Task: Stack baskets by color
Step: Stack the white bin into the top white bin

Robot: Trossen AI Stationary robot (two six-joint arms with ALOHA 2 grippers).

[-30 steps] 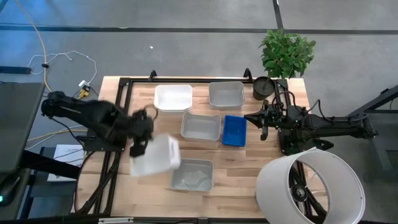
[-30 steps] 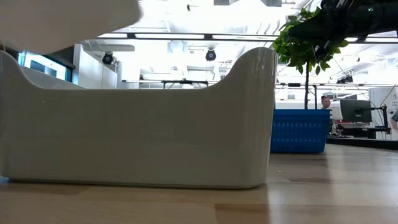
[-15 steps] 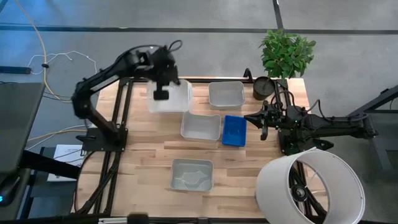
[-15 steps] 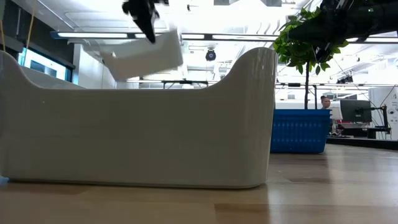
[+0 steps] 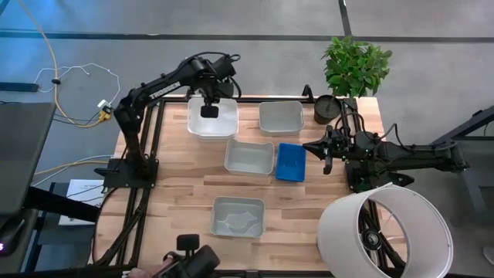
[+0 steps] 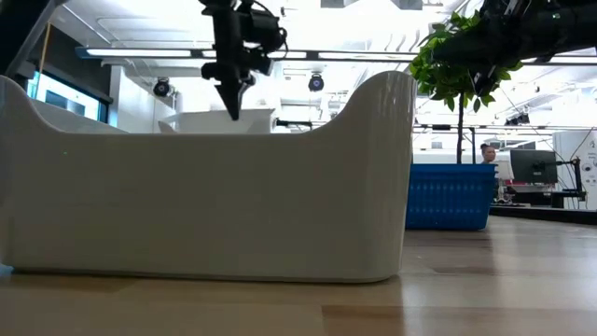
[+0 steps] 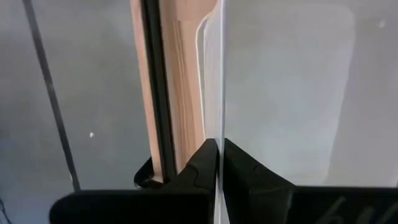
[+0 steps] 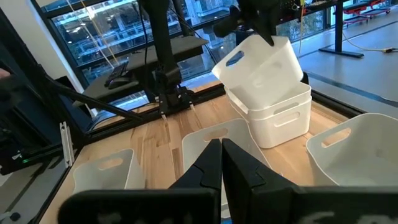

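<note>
The left gripper [image 5: 209,110] pinches the wall of a white basket [image 8: 261,65], holding it tilted and partly nested in a second white basket [image 8: 273,118] near the worktop's [image 5: 177,193] far left corner. The right gripper [image 5: 324,157] hovers closed and empty near the right edge, just beside a blue basket [image 5: 290,162]. Three grey baskets [image 5: 249,157] lie across the middle.

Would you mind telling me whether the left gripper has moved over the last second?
Yes. The left gripper, shut on a white basket, travelled from beside the near grey basket to the table's far edge.
</note>
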